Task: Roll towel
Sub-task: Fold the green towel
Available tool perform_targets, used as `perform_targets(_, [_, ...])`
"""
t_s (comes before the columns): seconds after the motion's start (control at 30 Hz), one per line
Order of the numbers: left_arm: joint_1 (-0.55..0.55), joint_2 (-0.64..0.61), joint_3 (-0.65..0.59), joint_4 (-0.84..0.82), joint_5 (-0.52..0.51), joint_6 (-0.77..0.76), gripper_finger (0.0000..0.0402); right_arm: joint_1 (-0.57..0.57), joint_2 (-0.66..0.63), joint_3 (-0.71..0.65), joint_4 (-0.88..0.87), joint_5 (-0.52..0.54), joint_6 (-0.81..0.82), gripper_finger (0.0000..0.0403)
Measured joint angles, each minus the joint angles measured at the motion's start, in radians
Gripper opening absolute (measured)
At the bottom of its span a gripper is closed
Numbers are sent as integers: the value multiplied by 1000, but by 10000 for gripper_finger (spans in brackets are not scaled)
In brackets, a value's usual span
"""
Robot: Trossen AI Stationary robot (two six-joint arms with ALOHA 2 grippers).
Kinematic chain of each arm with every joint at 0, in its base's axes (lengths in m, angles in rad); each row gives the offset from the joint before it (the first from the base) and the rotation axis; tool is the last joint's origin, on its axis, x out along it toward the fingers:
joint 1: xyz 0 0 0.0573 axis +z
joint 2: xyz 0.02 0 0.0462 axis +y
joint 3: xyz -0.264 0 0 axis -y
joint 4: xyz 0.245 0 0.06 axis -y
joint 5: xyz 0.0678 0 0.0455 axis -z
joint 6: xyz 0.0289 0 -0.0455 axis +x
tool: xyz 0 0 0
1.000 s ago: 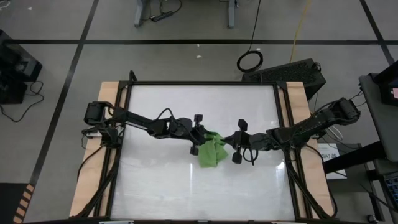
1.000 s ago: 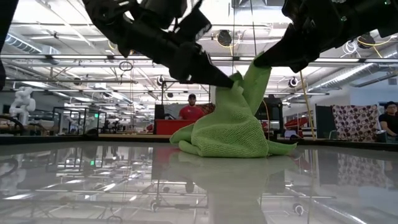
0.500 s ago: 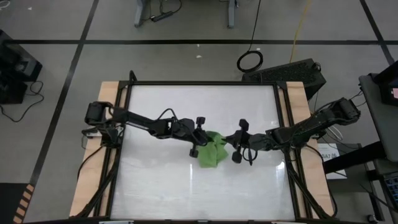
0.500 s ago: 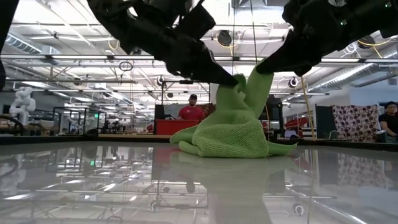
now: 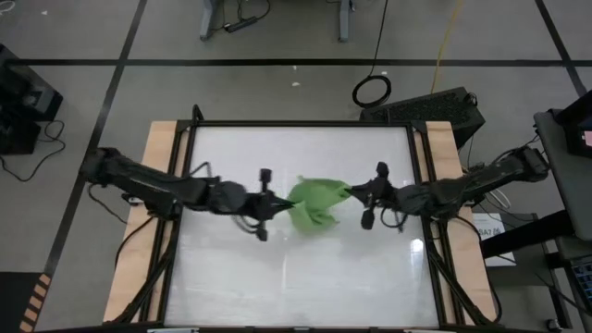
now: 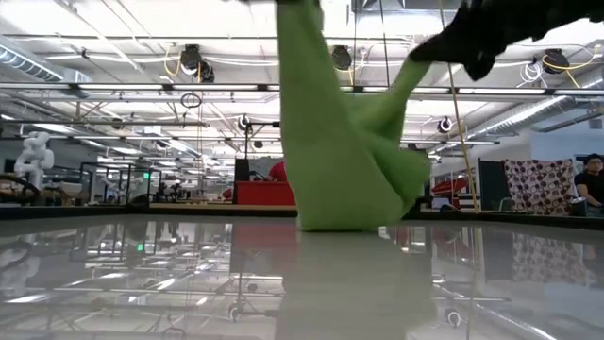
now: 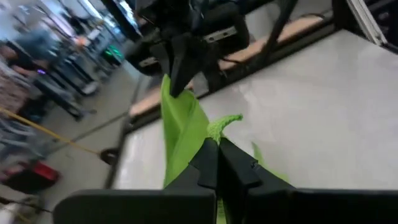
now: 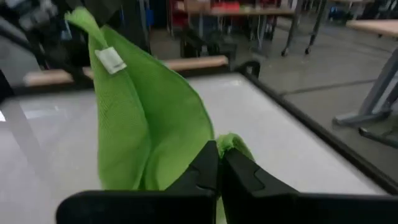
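Towel [image 5: 313, 201] suspended between left gripper [image 5: 280, 200] and right gripper [image 5: 352, 192], lower fold touching table [image 5: 305, 277]. Both sets of fingers clamped tight on opposite towel corners.

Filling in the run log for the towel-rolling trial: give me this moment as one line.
left gripper: shut on towel corner | right gripper: shut on opposite corner | towel: lifted, hanging between both, lower edge at table | rolled: not yet
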Motion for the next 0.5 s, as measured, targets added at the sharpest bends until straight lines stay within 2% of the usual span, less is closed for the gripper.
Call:
perform_targets(0.3, [-238,-178,0,-82,-267,21,1,26,-278,0,2,-7,-10,0])
perform_targets(0.37, [-281,-194,0,-68,-277,40,1,36,-326,0,1,-19,-10,0])
perform_targets(0.5, [-351,-203,0,-53,-280,74,1,59,-385,0,-1,-127,9,0])
